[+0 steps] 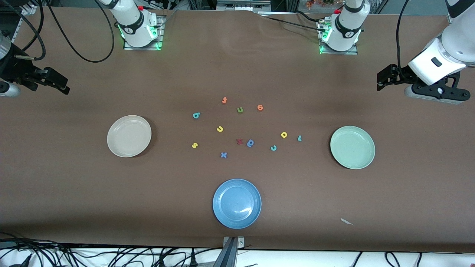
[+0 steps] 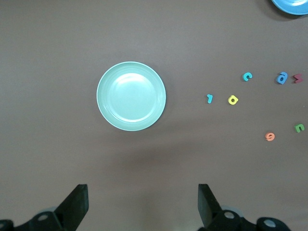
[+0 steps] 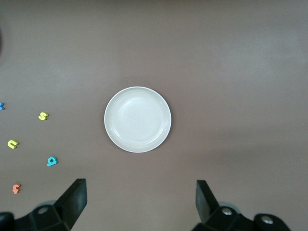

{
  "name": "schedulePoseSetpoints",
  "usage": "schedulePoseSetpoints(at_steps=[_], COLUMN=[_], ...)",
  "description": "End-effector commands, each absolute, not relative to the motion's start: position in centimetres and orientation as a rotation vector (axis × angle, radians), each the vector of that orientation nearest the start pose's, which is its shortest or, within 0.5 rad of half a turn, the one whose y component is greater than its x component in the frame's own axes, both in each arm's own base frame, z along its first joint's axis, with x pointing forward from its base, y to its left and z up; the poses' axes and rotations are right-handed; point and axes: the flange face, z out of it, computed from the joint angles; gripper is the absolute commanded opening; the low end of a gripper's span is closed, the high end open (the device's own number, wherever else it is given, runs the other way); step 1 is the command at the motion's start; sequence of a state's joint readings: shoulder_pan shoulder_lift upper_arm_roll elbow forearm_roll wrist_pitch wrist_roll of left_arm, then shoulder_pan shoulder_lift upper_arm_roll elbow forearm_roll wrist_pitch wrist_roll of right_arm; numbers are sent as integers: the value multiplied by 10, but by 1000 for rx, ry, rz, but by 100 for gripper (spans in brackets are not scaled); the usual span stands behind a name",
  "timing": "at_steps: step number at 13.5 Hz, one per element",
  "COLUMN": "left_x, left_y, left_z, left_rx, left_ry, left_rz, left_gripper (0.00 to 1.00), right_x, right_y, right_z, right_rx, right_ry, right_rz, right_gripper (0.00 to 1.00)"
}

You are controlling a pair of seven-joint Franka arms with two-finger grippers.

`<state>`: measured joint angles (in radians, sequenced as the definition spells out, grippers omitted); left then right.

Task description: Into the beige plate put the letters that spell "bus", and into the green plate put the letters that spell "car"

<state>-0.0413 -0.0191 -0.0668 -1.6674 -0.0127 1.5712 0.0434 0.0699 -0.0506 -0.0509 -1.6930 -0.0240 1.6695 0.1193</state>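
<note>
The beige plate (image 1: pixel 129 136) (image 3: pixel 137 119) lies empty toward the right arm's end, the green plate (image 1: pixel 352 147) (image 2: pixel 131 96) empty toward the left arm's end. Between them on the table lie the teal b (image 1: pixel 196 115), yellow u (image 1: pixel 219 129) and yellow s (image 1: pixel 195 145), and nearer the green plate the light-blue c (image 1: pixel 273 148), yellow a (image 1: pixel 284 135) and teal r (image 1: pixel 299 138). My left gripper (image 1: pixel 383 79) (image 2: pixel 143 202) hangs open and empty high beside the green plate. My right gripper (image 1: pixel 61 84) (image 3: pixel 141 199) hangs open and empty beside the beige plate.
A blue plate (image 1: pixel 236 203) sits empty nearest the front camera. Other loose letters lie among the task's: an orange t (image 1: pixel 224 100), green u (image 1: pixel 240 109), orange e (image 1: pixel 260 107), red letter (image 1: pixel 239 141), darker blue letter (image 1: pixel 250 143) and blue x (image 1: pixel 223 155). A paper scrap (image 1: pixel 347 221) lies near the front edge.
</note>
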Motion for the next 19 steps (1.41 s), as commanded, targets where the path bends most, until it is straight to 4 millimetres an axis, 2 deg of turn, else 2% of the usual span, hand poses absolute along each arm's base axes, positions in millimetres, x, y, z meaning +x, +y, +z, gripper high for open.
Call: schedulePoseSetpoints(at_steps=[1,19], left_x=[539,538], left_y=[-61,-65], left_z=[598,598], left_rx=[-3119,-3119], left_ry=[271,261], left_rz=[118,117], left_gripper=[100,100], right_x=[548,548], right_y=[7,7], right_z=[610,609], right_rx=[-3164,-3164], right_ry=[145,145], right_rz=[-59,-54], right_gripper=[100,100])
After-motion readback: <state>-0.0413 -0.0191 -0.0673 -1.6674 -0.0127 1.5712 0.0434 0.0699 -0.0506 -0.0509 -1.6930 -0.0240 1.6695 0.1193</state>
